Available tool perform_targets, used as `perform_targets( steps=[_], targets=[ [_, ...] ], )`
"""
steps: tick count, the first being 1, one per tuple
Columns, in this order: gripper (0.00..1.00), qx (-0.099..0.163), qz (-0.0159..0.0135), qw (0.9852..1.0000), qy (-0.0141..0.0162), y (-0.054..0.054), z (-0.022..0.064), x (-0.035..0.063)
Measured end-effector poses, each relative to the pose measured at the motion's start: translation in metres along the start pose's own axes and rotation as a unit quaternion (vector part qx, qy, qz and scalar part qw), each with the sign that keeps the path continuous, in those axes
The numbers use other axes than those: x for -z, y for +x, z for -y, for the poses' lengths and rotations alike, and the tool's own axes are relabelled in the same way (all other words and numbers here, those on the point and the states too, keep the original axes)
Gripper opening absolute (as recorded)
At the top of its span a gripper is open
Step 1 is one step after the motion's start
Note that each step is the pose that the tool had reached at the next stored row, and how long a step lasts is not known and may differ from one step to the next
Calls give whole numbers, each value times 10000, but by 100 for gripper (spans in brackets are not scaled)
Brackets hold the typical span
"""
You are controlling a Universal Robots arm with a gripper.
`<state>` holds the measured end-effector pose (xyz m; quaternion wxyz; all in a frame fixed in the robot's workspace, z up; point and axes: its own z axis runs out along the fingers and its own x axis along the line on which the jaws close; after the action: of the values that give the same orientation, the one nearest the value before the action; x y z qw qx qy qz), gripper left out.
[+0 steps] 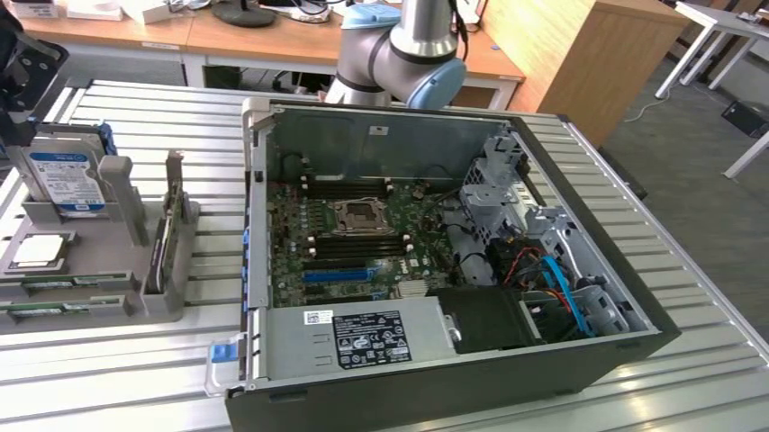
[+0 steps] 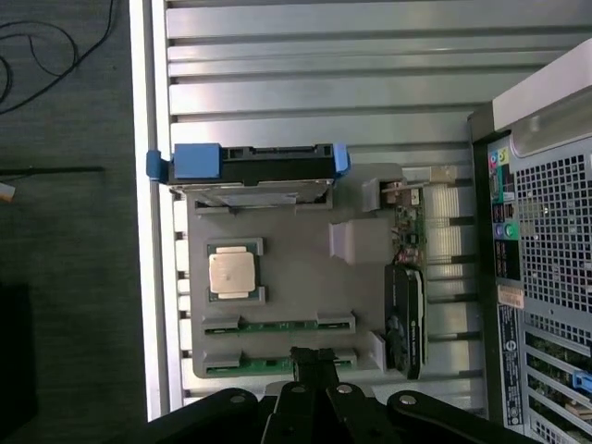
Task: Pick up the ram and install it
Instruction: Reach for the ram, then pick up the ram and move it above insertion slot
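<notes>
Room: a grey floor (image 1: 703, 144) is spreading out around the bench, and light wooden desks (image 1: 240, 40) are standing behind it.
Surface: a ribbed silver metal table (image 1: 144, 360) is carrying everything.
Case: a big black open computer case (image 1: 601, 351) is lying on its side toward the exterior view's right, showing a green motherboard (image 1: 348, 225) and a silver power supply box with a black label (image 1: 360, 337).
Tray: a flat grey plastic fixture tray (image 2: 287, 268) is sitting just beside the case, on the exterior view's left.
Tray contents: a silver hard drive with a blue label (image 1: 67, 180) is standing upright at one end. A black card with a metal bracket (image 2: 405, 314) is standing on edge nearest the case. A square silver processor chip (image 2: 231, 275) is lying flat in its pocket.
Ram: the ram, a long narrow green circuit-board stick (image 2: 264, 364), is lying in the tray's outermost slot. A second green stick (image 2: 277, 324) is lying between it and the chip.
Me: my black gripper (image 2: 314, 359) is hanging over the ram with its jaws pressed together, pinching nothing. I cannot tell if I am touching it.
</notes>
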<state>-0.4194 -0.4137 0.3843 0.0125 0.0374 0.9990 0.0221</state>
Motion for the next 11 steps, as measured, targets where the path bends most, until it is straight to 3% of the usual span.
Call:
perform_targets(
  steps=[11],
  targets=[
    [11,0,0,10000,-4,0,12,0]
  ],
)
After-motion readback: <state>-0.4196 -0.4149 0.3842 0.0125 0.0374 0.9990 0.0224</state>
